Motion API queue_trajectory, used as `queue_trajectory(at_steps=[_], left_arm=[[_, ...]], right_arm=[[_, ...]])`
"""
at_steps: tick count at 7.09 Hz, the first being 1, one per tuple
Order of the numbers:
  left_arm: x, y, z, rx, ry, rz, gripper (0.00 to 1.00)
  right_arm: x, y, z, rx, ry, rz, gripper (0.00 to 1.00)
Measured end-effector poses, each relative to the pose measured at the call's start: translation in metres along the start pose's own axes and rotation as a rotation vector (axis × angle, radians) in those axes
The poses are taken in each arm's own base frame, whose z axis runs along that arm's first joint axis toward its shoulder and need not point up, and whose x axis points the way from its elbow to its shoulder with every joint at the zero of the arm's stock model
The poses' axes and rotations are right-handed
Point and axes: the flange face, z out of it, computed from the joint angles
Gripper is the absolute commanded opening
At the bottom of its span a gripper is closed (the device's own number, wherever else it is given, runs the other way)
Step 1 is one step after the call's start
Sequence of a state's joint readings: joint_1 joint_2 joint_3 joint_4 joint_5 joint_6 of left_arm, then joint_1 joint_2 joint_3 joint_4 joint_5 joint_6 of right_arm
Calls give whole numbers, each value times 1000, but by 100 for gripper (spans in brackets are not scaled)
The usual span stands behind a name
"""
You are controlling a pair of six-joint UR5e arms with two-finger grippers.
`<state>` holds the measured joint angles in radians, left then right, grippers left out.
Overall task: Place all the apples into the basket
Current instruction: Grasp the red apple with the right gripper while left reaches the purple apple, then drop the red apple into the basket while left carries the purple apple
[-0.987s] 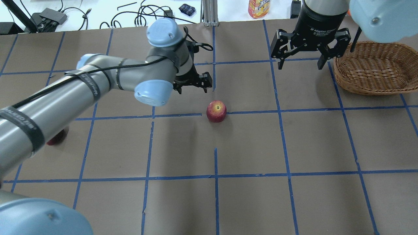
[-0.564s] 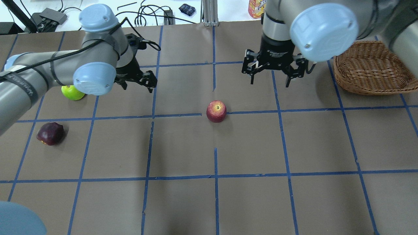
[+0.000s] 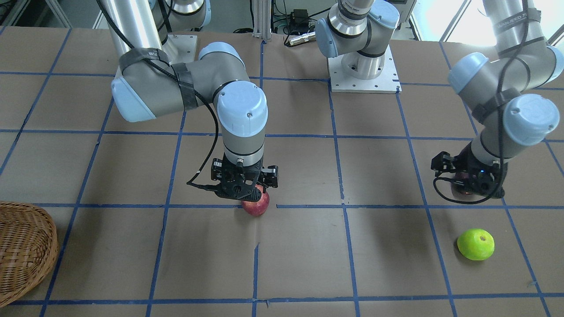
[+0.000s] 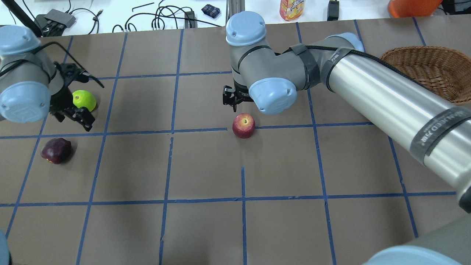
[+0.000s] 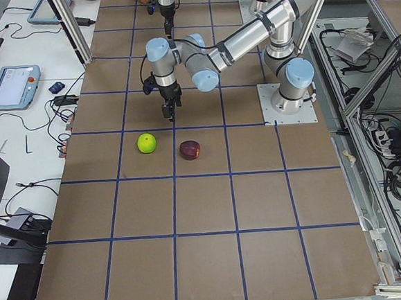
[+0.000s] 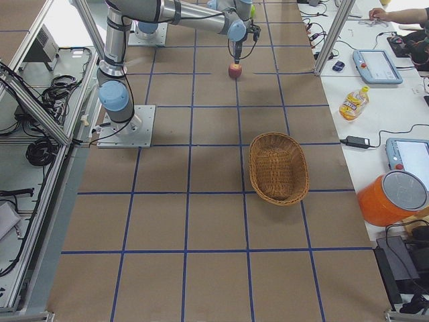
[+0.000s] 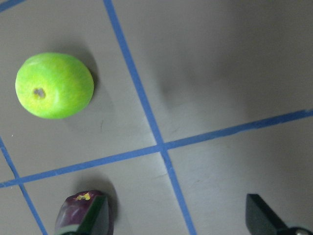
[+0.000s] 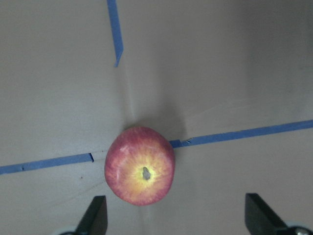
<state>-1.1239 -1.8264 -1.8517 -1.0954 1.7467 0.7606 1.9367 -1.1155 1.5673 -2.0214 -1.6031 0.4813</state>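
Nothing in the basket [image 6: 278,168] so far (all three left to move): red apple [image 4: 243,125] on the bench [image 4: 279,165] below the spread right claw [image 8: 177,215], maroon apple [image 4: 56,150] and green apple [image 4: 85,100] well apart from it, near the spread left claw [image 7: 176,218]

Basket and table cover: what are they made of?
Basket: woven wicker or rattan by the look, brown, matte; interlaced strands show. Table cover: probably brown paper, matte; faint creases show. Grid lines: likely blue tape, with broken ends.
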Motion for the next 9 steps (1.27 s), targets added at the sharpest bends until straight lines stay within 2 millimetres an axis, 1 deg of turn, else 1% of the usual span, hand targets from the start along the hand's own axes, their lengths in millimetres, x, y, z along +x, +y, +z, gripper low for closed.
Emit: queue_trajectory(at_steps=[1, 2, 3, 4, 5, 6, 7, 8, 9], left_arm=[[-40, 27, 24, 9, 48, 12, 100], [-65, 46, 39, 16, 71, 27, 100], [-76, 56, 50, 15, 85, 32, 100], [-81, 58, 58, 10, 97, 32, 100], [-83, 57, 70, 5, 106, 31, 100], [-84, 53, 84, -1, 118, 32, 60], [-86, 49, 96, -8, 131, 37, 28], [-89, 47, 101, -11, 136, 43, 24], [-86, 45, 93, -7, 134, 46, 24]], right_arm=[[-4, 1, 20, 19, -10, -5, 100], [-5, 3, 42, 43, -27, -11, 100], [-4, 7, 63, 44, -30, -22, 100], [-4, 10, 76, 36, -28, -29, 59], [-4, 10, 77, 38, -31, -33, 31], [-5, 9, 73, 46, -36, -35, 24], [-6, 9, 67, 54, -44, -38, 24], [-5, 5, 57, 68, -56, -40, 21], [-2, -4, 35, 86, -67, -36, 18]])
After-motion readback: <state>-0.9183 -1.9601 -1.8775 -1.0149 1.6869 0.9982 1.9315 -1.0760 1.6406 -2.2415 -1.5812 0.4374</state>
